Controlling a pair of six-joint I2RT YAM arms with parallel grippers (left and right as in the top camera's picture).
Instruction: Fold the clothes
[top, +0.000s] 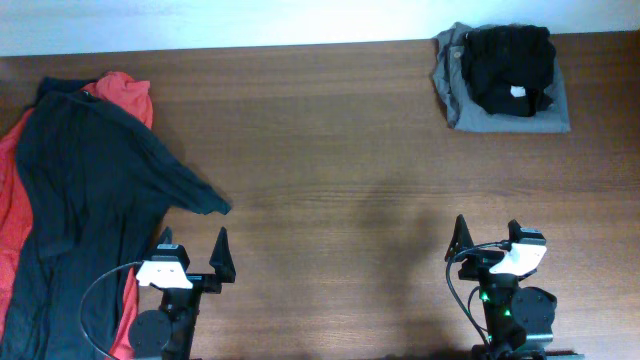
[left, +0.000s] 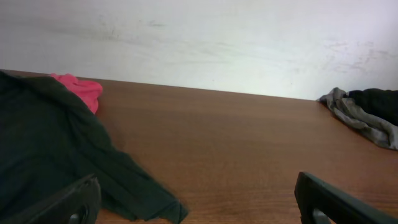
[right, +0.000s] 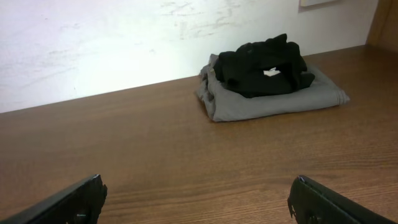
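Note:
The dark blackish-green T-shirt (top: 80, 190) lies spread out at the table's left side, on top of a red T-shirt (top: 125, 92). One sleeve (top: 200, 195) points right toward the middle. No lettering shows. In the left wrist view the dark shirt (left: 43, 143) fills the left, its sleeve end just ahead of the jaws. My left gripper (top: 193, 240) (left: 199, 205) is open and empty, just below the sleeve tip. My right gripper (top: 488, 235) (right: 198, 208) is open and empty over bare wood at the front right.
A grey folded garment (top: 555, 115) (right: 273, 102) with a crumpled black garment (top: 510, 55) (right: 261, 62) on it sits at the far right corner. The red T-shirt also shows in the left wrist view (left: 81, 87). The wooden table (top: 340, 150) meets a white wall behind.

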